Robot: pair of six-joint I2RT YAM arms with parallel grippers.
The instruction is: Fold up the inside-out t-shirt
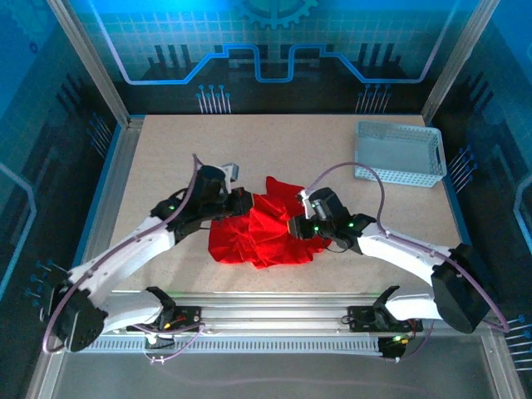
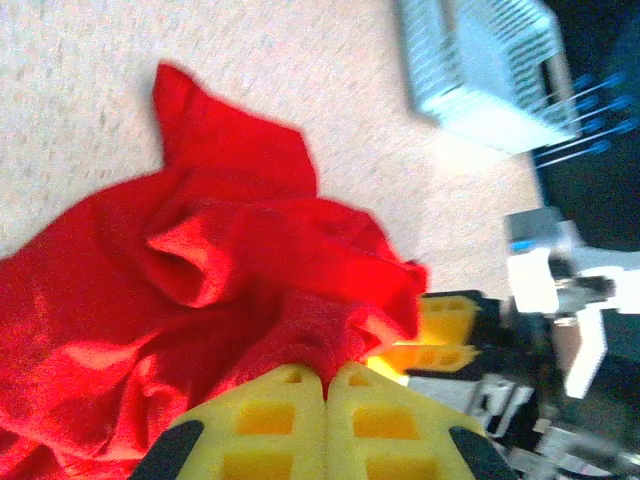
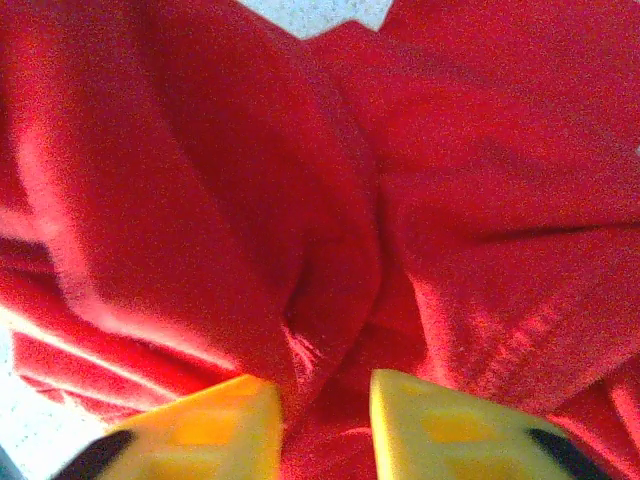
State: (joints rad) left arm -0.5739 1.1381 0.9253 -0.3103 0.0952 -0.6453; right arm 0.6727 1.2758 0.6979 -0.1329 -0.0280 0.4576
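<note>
On the speckled table (image 1: 166,158), a soft red t-shirt (image 1: 262,233) lies crumpled.

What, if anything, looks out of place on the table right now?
The t-shirt is the odd thing: it lies bunched in a crumpled heap in the middle of the table, not spread flat. The left jaws are shut on a fold; the right jaws stand apart around another. The basket sits upright, nothing spilled.

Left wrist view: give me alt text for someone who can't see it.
The left end effector, its yellow fingers closed, pinches a bunched fold of a crumpled red t-shirt lying on a speckled table. A light-blue mesh basket sits beyond, and the right end effector is at the shirt's edge.
</note>
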